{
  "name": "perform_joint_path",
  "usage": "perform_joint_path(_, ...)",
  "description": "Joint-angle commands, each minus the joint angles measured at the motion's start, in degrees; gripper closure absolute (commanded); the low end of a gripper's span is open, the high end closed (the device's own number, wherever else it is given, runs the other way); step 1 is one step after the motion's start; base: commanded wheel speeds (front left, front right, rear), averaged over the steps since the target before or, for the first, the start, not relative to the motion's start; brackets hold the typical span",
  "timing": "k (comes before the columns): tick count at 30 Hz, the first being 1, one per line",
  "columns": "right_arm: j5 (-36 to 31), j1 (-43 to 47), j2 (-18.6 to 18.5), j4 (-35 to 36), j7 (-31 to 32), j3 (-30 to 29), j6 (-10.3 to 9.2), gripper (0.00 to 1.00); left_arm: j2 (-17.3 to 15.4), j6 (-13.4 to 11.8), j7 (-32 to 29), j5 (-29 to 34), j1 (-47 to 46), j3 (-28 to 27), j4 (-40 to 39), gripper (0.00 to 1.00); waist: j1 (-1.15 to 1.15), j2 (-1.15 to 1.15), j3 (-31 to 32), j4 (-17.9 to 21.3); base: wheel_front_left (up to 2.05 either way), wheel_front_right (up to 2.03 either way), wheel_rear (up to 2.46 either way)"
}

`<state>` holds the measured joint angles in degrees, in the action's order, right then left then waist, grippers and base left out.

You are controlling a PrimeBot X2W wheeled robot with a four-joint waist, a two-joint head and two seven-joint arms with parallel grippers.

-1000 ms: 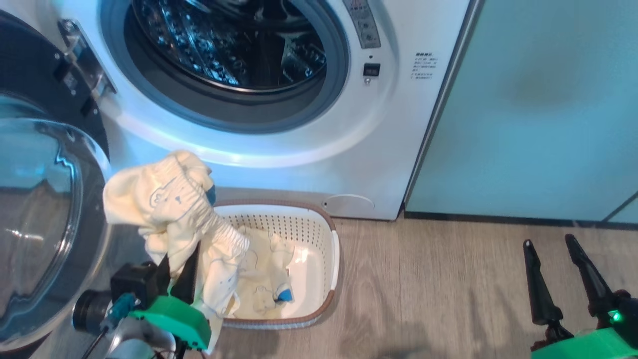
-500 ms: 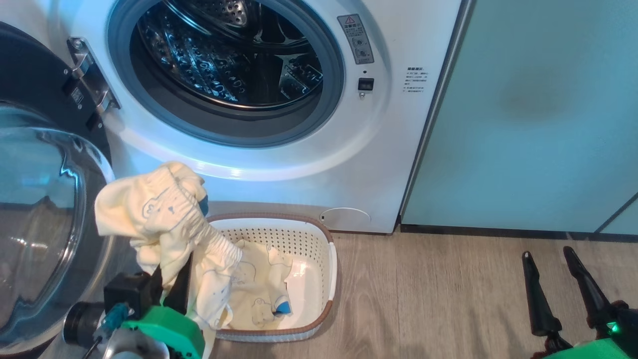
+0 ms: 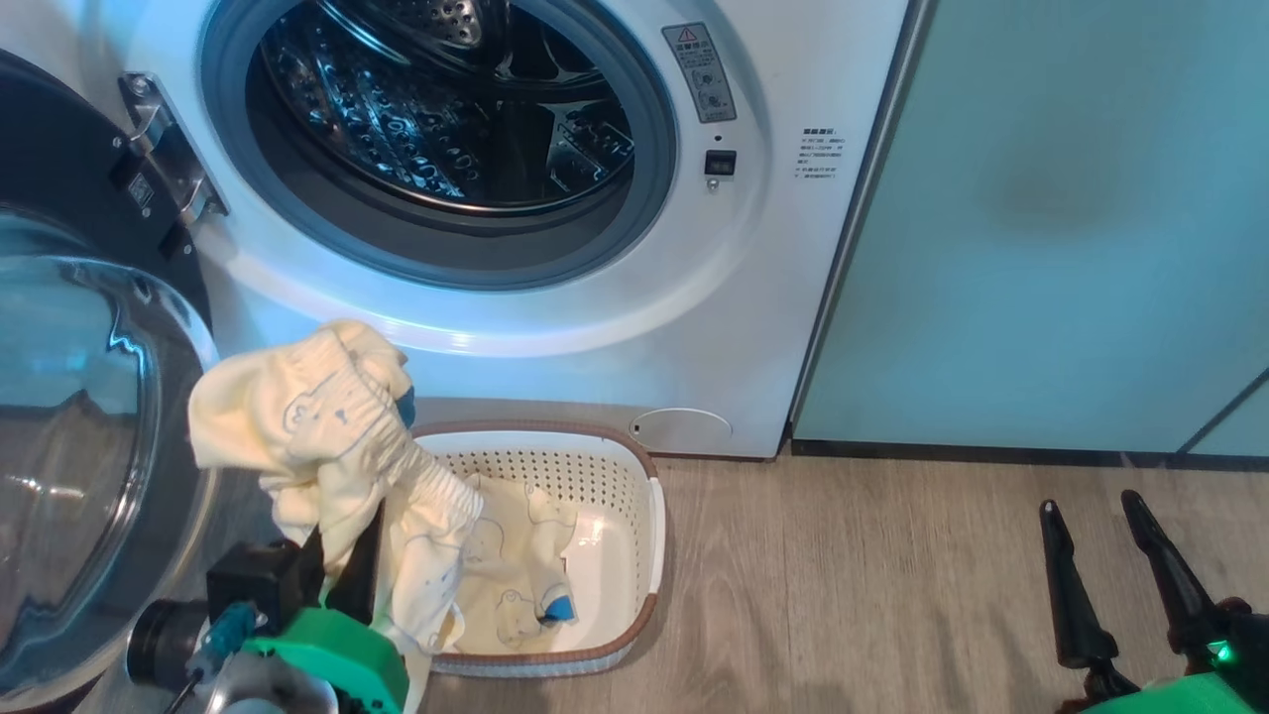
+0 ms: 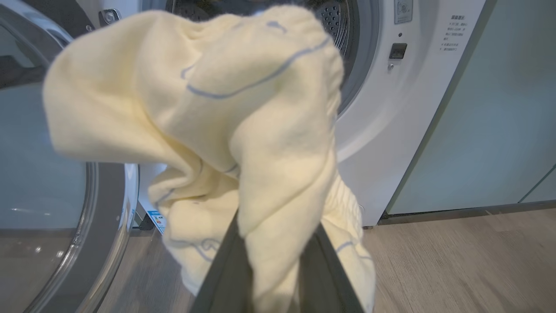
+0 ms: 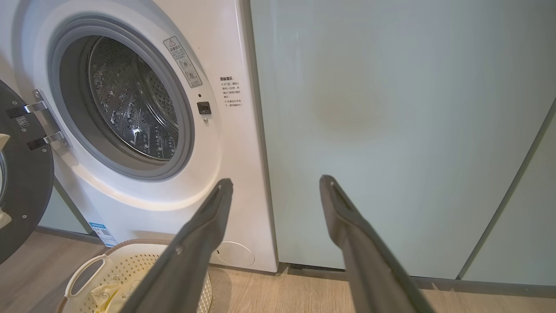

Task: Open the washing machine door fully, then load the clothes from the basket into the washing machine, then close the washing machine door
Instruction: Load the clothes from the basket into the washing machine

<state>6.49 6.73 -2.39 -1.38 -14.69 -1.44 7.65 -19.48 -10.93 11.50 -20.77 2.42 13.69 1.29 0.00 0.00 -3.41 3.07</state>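
Note:
The white washing machine (image 3: 753,297) stands with its drum mouth (image 3: 436,129) uncovered; its black glass door (image 3: 79,426) hangs swung out at the left. On the floor below sits the cream basket (image 3: 605,466) with pale yellow clothes (image 3: 516,575) inside. My left gripper (image 3: 342,540) is shut on another pale yellow garment (image 3: 317,426), lifted above the basket's left end; in the left wrist view that garment (image 4: 243,121) drapes over the fingers (image 4: 226,269) in front of the drum. My right gripper (image 3: 1091,506) stands open at the lower right, nothing between its fingers (image 5: 204,226).
Pale green cabinet fronts (image 3: 1071,218) stand right of the machine. Wood-look floor (image 3: 853,585) stretches between the basket and my right gripper. The open door's glass bowl bulges toward my left arm.
The camera tipped up then steadied, shifting the whole picture. The held garment stays about where it was above the basket's left end. The right gripper has not moved.

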Motion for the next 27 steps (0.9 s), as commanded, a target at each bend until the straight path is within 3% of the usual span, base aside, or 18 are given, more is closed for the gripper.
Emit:
perform_joint_path(1,0.4,-1.7,-0.5,1.7,-0.3,1.2,-0.16,0.0,-1.8,-0.5,0.4,-0.2,-2.1,-2.3,-2.0,1.0,0.0,0.0,-0.1,0.1,0.0,0.0,0.0)
perform_joint_path(12,0.6,-2.3,-0.5,2.1,-0.3,1.2,-0.16,0.0,-1.7,-0.3,0.5,-0.4,-4.0,-1.8,-1.4,1.0,0.0,0.0,-2.0,0.4,0.0,0.0,0.0)
perform_joint_path(17,0.9,-3.0,-0.5,2.7,-0.3,0.9,-0.16,0.0,-1.6,1.0,0.5,-1.1,-6.8,-1.3,0.1,1.0,0.0,0.0,-3.9,0.6,0.0,0.0,0.0)
perform_joint_path(27,1.0,-6.9,-0.5,5.0,-0.3,1.1,-0.16,0.0,-2.4,3.4,-0.1,-2.0,-17.9,-1.7,5.6,1.0,0.0,0.0,-13.0,3.1,0.0,0.0,0.0)
